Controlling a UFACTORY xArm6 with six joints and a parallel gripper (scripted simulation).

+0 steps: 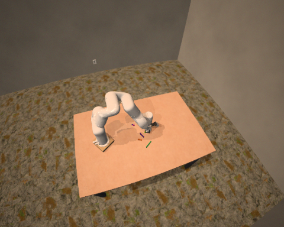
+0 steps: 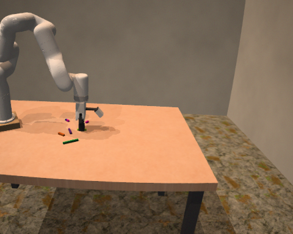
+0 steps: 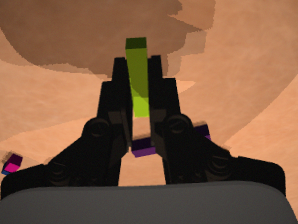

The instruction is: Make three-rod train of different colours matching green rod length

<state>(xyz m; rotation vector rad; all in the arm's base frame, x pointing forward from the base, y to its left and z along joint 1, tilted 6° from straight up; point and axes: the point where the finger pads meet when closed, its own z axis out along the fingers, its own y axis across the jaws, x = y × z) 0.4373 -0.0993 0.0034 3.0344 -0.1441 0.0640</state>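
Note:
My gripper is down at the table and shut on the lime rod, which lies flat between the fingers. Only the lime rod's ends show in the exterior view. The green rod lies in front of the gripper. The purple rod lies close beside the gripper, and the orange rod a little further off. A magenta rod lies behind, and a second magenta piece lies just behind the gripper.
All rods lie near the middle of the orange table. The arm's base stands at the table's left side.

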